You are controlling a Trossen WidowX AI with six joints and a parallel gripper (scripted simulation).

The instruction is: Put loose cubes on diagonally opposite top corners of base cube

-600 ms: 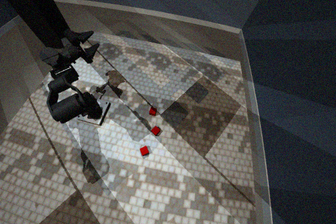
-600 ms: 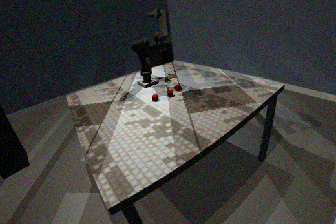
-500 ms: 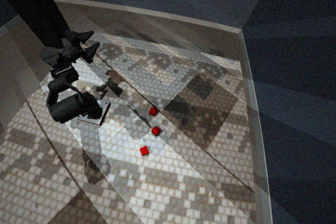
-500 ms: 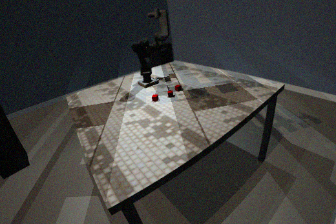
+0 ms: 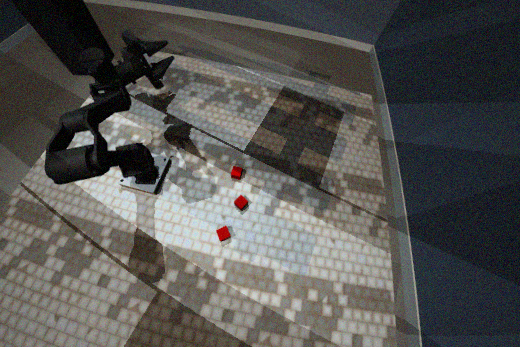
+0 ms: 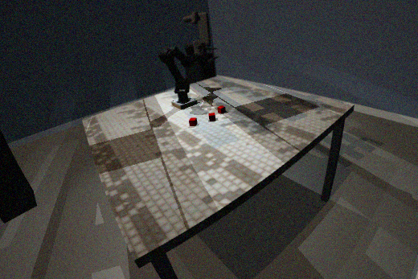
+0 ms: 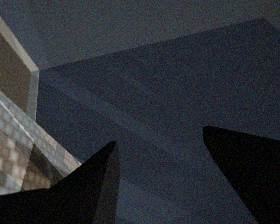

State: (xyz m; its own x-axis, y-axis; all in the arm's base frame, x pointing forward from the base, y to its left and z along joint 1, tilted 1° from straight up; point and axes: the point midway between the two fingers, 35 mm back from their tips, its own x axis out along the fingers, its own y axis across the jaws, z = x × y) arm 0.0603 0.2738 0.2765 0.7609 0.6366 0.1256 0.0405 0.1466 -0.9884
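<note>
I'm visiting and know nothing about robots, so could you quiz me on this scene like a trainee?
1. How many red cubes lie on the table?
2. True or false: the hand is gripping a cube.
3. The cubes are: A) stacked, B) apart in a rough line, C) on the floor.

Key:
1. Three.
2. False; the hand is open, raised near the arm's base plate, holding nothing.
3. B.

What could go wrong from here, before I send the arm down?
The three small red cubes look identical, so the fixed base could be mistaken for a loose one. The black end effector, open and empty, hangs far from them, and the wrist view shows only wall and part of the table, giving no close-up guidance. Patchy light on the tiled table may hide cube edges.
</note>
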